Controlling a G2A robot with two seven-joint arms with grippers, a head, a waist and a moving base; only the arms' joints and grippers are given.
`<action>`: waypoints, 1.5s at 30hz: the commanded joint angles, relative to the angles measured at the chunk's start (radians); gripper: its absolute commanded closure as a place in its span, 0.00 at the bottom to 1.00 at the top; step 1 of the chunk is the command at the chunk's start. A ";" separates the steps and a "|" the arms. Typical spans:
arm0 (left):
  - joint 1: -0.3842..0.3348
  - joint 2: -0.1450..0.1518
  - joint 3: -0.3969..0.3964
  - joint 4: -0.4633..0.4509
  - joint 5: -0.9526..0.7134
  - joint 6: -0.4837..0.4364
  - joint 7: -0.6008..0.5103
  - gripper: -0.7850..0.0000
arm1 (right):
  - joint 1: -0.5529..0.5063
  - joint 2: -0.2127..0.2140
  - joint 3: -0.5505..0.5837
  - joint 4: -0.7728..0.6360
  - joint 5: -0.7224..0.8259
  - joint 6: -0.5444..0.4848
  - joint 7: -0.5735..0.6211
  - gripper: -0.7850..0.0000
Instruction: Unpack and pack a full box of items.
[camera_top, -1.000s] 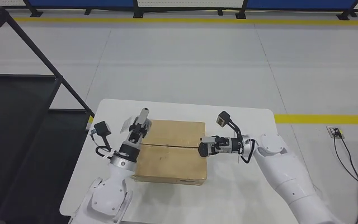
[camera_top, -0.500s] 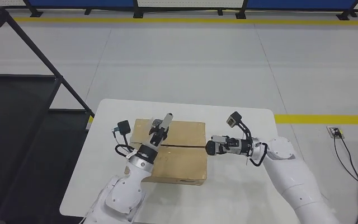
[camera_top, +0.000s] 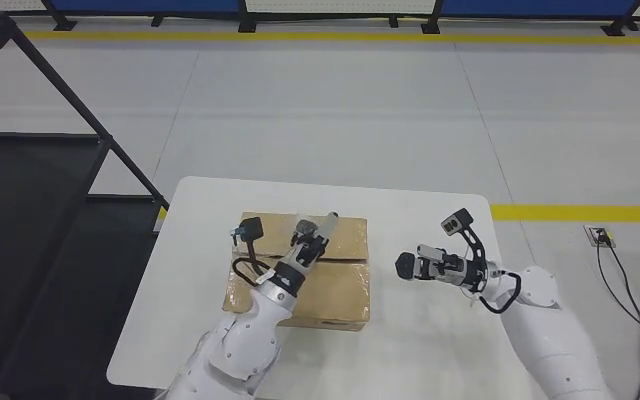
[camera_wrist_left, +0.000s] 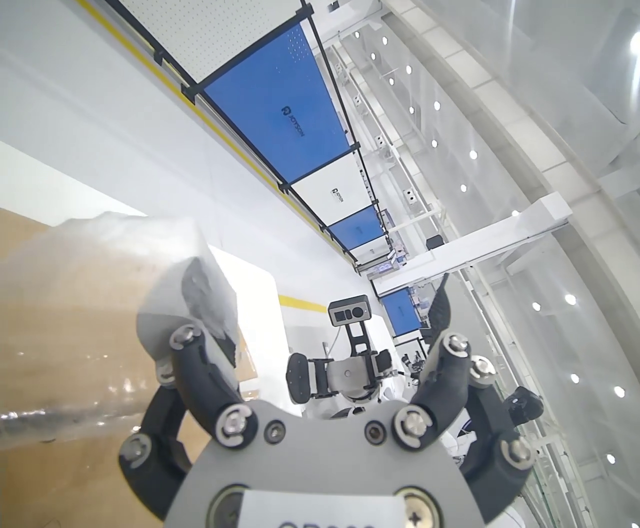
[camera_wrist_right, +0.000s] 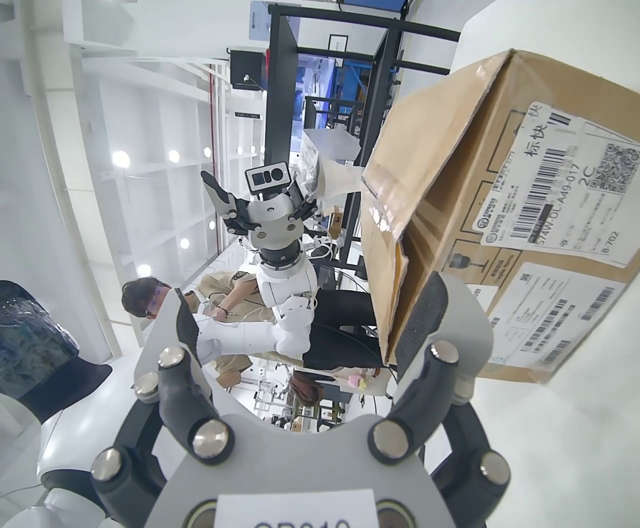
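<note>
left gripper (camera_top: 312, 232): fingers spread, clear plastic film clinging to one finger, over box top | right gripper (camera_top: 404, 266): fingers apart, empty, pointing at box side, no contact | cardboard box (camera_top: 345, 288): flaps down, beneath left gripper, just ahead of right gripper, on white table (camera_top: 430, 215)

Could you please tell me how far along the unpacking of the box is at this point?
Done: nothing unpacked yet; the box sits on the table with its top flaps shut. In hand: the left claw is open above the box's top seam; the right claw is open beside it, holding nothing. Left: opening it, emptying it, repacking.
</note>
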 joint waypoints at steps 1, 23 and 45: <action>-0.010 -0.005 0.014 0.013 0.012 0.005 0.000 0.00 | -0.020 0.007 0.018 -0.012 0.008 0.001 0.001 0.00; -0.081 -0.060 0.111 0.120 0.063 0.016 0.000 0.00 | -0.089 0.039 0.068 -0.035 0.054 0.002 0.002 0.00; -0.039 -0.071 0.011 0.063 0.020 0.004 -0.029 0.00 | -0.037 0.042 0.016 -0.030 0.036 -0.001 0.000 0.00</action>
